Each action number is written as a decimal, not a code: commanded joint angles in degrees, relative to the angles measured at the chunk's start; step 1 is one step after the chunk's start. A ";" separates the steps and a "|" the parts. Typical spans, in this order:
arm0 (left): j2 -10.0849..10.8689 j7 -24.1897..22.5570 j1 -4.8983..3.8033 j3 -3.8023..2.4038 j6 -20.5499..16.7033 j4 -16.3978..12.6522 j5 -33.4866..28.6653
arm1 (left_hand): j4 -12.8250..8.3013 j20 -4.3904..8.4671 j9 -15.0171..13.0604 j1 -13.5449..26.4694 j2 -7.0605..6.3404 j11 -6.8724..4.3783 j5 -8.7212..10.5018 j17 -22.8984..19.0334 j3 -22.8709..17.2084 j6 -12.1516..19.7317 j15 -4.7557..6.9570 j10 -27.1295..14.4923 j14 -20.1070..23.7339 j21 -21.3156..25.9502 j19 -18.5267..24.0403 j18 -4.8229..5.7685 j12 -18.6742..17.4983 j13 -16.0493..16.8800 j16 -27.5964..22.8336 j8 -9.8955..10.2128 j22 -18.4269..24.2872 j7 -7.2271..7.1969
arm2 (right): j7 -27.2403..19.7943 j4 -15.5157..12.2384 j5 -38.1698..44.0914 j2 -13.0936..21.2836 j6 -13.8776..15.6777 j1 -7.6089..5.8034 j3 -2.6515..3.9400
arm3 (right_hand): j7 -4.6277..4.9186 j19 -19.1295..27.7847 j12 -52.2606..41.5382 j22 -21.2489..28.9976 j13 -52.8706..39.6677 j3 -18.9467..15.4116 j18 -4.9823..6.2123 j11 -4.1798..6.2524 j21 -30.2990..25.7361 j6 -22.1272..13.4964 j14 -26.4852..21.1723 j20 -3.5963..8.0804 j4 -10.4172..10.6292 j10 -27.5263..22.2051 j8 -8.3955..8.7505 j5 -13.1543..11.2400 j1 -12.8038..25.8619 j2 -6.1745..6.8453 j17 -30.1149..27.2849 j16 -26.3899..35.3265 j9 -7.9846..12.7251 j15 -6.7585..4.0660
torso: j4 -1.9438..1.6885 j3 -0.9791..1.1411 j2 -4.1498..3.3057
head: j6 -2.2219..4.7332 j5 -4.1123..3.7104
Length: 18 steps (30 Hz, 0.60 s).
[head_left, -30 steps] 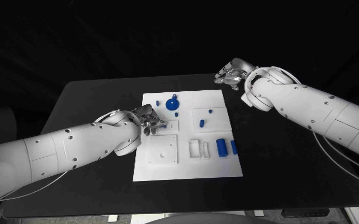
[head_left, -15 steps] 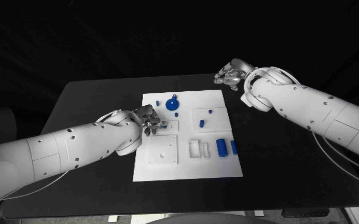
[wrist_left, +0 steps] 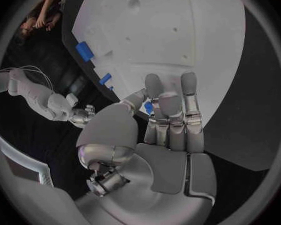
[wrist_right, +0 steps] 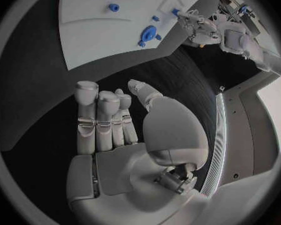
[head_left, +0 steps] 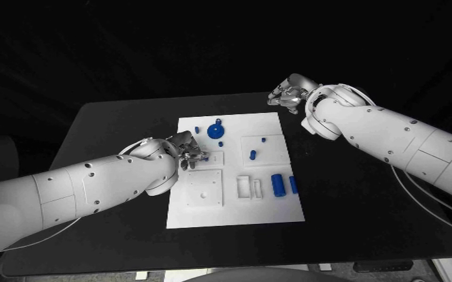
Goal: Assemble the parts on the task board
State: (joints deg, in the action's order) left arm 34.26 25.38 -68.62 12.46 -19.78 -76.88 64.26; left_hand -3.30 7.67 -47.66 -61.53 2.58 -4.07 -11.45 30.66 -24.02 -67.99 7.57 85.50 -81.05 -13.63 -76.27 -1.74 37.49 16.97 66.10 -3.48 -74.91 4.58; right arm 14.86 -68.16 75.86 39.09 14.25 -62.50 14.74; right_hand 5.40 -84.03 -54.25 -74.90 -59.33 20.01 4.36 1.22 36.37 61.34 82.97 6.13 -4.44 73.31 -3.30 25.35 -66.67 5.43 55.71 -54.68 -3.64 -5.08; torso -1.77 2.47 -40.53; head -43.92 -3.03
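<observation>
The white task board lies in the middle of the black table. My left hand is at the board's left edge, over a small recessed block. It pinches a small blue part between thumb and fingers. A round blue part, several small blue pegs and a blue cylinder lie on the board. My right hand hovers beyond the board's far right corner, above bare table. It holds nothing; its fingers are straight with the thumb apart.
White raised blocks and slotted holders stand on the near half of the board. Black table surrounds the board on all sides. The right wrist view shows the board and my left hand beyond it.
</observation>
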 commanded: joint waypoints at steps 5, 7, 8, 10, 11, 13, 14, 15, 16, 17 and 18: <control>-0.53 0.41 -0.03 0.00 1.12 0.19 2.34 | -0.44 -0.09 -0.01 -1.15 1.14 -1.76 -0.19 -0.06 -0.08 -12.57 0.32 1.28 0.04 0.13 -0.21 0.84 -0.07 -0.05 0.24 -0.29 -0.99 -7.62 | -0.41 0.02 -0.13 -0.05 -0.39 0.05 0.04 | 0.07 -2.70 0.31 -4.26 0.03 -0.14 0.38 -0.08 -0.35 -0.10 -0.04 -0.08 0.19 -0.30 -0.26 0.05 0.35 0.06 -0.03 0.26 0.00 0.13 | 0.04 -0.05 -0.01 | -0.05 0.08; -0.64 0.43 -0.03 0.01 1.25 0.31 2.38 | -0.44 -0.09 -0.01 -1.15 1.14 -1.76 -0.19 -0.06 -0.08 -12.57 0.32 1.28 0.04 0.13 -0.21 0.84 -0.07 -0.05 0.24 -0.29 -0.99 -7.62 | -0.41 0.01 -0.13 -0.04 -0.39 0.05 0.04 | 0.07 -2.70 0.31 -4.26 0.03 -0.14 0.38 -0.08 -0.35 -0.10 -0.04 -0.08 0.19 -0.30 -0.26 0.05 0.35 0.06 -0.03 0.26 0.00 0.13 | 0.04 -0.06 -0.01 | -0.05 0.09; -0.71 0.44 -0.02 0.01 1.32 0.38 2.40 | -0.44 -0.09 -0.01 -1.15 1.14 -1.76 -0.19 -0.06 -0.08 -12.57 0.32 1.28 0.04 0.13 -0.21 0.84 -0.07 -0.05 0.24 -0.29 -0.99 -7.62 | -0.42 0.01 -0.13 -0.04 -0.39 0.06 0.04 | 0.07 -2.70 0.31 -4.26 0.03 -0.14 0.38 -0.08 -0.35 -0.10 -0.04 -0.08 0.19 -0.30 -0.26 0.05 0.35 0.06 -0.03 0.26 0.00 0.13 | 0.04 -0.05 -0.01 | -0.05 0.07; -0.85 0.47 -0.02 0.02 1.51 0.54 2.43 | -0.44 -0.09 -0.01 -1.15 1.14 -1.76 -0.19 -0.06 -0.08 -12.57 0.32 1.28 0.04 0.13 -0.21 0.84 -0.07 -0.05 0.24 -0.29 -0.99 -7.62 | -0.43 0.00 -0.13 -0.03 -0.39 0.06 0.04 | 0.07 -2.70 0.31 -4.26 0.03 -0.14 0.38 -0.08 -0.35 -0.10 -0.04 -0.08 0.19 -0.30 -0.26 0.05 0.35 0.06 -0.03 0.26 0.00 0.13 | 0.01 -0.06 0.00 | -0.07 -0.03; -0.89 0.47 -0.02 0.03 1.60 0.58 2.44 | -0.44 -0.09 -0.01 -1.15 1.14 -1.76 -0.19 -0.06 -0.08 -12.57 0.32 1.28 0.04 0.13 -0.21 0.84 -0.07 -0.05 0.24 -0.29 -0.99 -7.62 | -0.43 0.00 -0.13 -0.03 -0.39 0.06 0.04 | 0.07 -2.70 0.31 -4.26 0.03 -0.14 0.38 -0.08 -0.35 -0.10 -0.04 -0.08 0.19 -0.30 -0.26 0.05 0.35 0.06 -0.03 0.26 0.00 0.13 | 0.01 -0.06 0.01 | -0.11 -0.06; -0.94 0.49 -0.01 0.04 1.79 0.62 2.45 | -0.44 -0.09 -0.01 -1.15 1.14 -1.76 -0.19 -0.06 -0.08 -12.57 0.32 1.28 0.04 0.13 -0.21 0.84 -0.07 -0.05 0.24 -0.29 -0.99 -7.62 | -0.43 -0.02 -0.13 -0.02 -0.39 0.06 0.04 | 0.07 -2.70 0.31 -4.26 0.03 -0.14 0.38 -0.08 -0.35 -0.10 -0.04 -0.08 0.19 -0.30 -0.26 0.05 0.35 0.06 -0.03 0.26 0.00 0.13 | 0.00 -0.07 0.01 | -0.11 -0.07; -0.96 0.51 -0.01 0.04 1.89 0.64 2.45 | -0.39 -0.06 0.01 -1.27 1.11 -1.77 -0.14 -0.11 -0.01 -12.58 0.34 1.29 0.00 0.06 -0.21 0.84 -0.04 -0.06 0.28 -0.30 -0.99 -7.64 | -0.43 -0.04 -0.13 -0.02 -0.40 0.07 0.04 | 0.07 -2.70 0.31 -4.26 0.03 -0.14 0.38 -0.08 -0.35 -0.10 -0.04 -0.08 0.19 -0.30 -0.26 0.05 0.35 0.06 -0.03 0.26 0.00 0.13 | -0.01 -0.07 0.00 | -0.11 -0.07; -0.97 0.52 -0.01 0.04 2.00 0.66 2.46 | -0.39 -0.06 0.01 -1.27 1.11 -1.77 -0.14 -0.11 -0.01 -12.58 0.34 1.29 0.00 0.06 -0.21 0.84 -0.04 -0.06 0.28 -0.30 -0.99 -7.64 | -0.42 -0.06 -0.13 -0.01 -0.41 0.07 0.04 | 0.07 -2.70 0.31 -4.26 0.03 -0.14 0.38 -0.08 -0.35 -0.10 -0.04 -0.08 0.19 -0.30 -0.26 0.05 0.35 0.06 -0.03 0.26 0.00 0.13 | -0.01 -0.07 0.00 | -0.12 -0.08; -0.99 0.55 -0.01 0.05 2.13 0.68 2.46 | -0.39 -0.06 0.01 -1.27 1.11 -1.77 -0.14 -0.11 -0.01 -12.58 0.34 1.29 0.00 0.06 -0.21 0.84 -0.04 -0.06 0.28 -0.30 -0.99 -7.64 | -0.42 -0.09 -0.13 -0.01 -0.42 0.07 0.04 | 0.07 -2.70 0.31 -4.26 0.03 -0.14 0.38 -0.08 -0.35 -0.10 -0.04 -0.08 0.19 -0.30 -0.26 0.05 0.35 0.06 -0.03 0.26 0.00 0.13 | -0.01 -0.07 0.00 | -0.12 -0.08; -1.00 0.57 -0.01 0.05 2.24 0.69 2.47 | -0.39 -0.06 0.01 -1.27 1.11 -1.77 -0.14 -0.11 -0.01 -12.58 0.34 1.29 0.00 0.06 -0.21 0.84 -0.04 -0.06 0.28 -0.30 -0.99 -7.64 | -0.41 -0.11 -0.13 0.00 -0.43 0.07 0.04 | 0.07 -2.70 0.31 -4.26 0.03 -0.14 0.38 -0.08 -0.35 -0.10 -0.04 -0.08 0.19 -0.30 -0.26 0.05 0.35 0.06 -0.03 0.26 0.00 0.13 | -0.02 -0.07 0.00 | -0.11 -0.09; -1.01 0.61 -0.01 0.06 2.41 0.71 2.49 | -0.39 -0.05 0.01 -1.29 1.14 -1.78 -0.14 -0.12 -0.02 -12.57 0.34 1.28 0.00 0.04 -0.24 0.84 -0.04 -0.07 0.29 -0.30 -0.99 -7.63 | -0.41 -0.13 -0.13 0.00 -0.44 0.07 0.04 | 0.07 -2.70 0.31 -4.26 0.03 -0.14 0.38 -0.08 -0.35 -0.10 -0.04 -0.08 0.19 -0.30 -0.26 0.05 0.35 0.06 -0.03 0.26 0.00 0.13 | -0.02 -0.06 0.00 | -0.11 -0.09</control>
State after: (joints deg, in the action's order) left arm 33.41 25.79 -68.66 12.46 -18.95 -76.20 66.17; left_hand -3.30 7.68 -47.59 -61.53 2.58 -3.88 -11.47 30.59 -24.02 -68.08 7.52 85.70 -81.08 -13.63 -76.27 -1.73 37.49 16.96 66.10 -3.61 -74.94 4.51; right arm 14.82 -68.21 75.85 39.10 14.24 -62.45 14.74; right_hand 5.40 -84.03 -54.25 -74.90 -59.33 20.01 4.36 1.21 36.37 61.34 82.98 6.13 -4.44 73.31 -3.30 25.34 -66.67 5.43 55.69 -54.68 -3.64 -5.08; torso -1.76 2.40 -40.53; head -44.02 -3.10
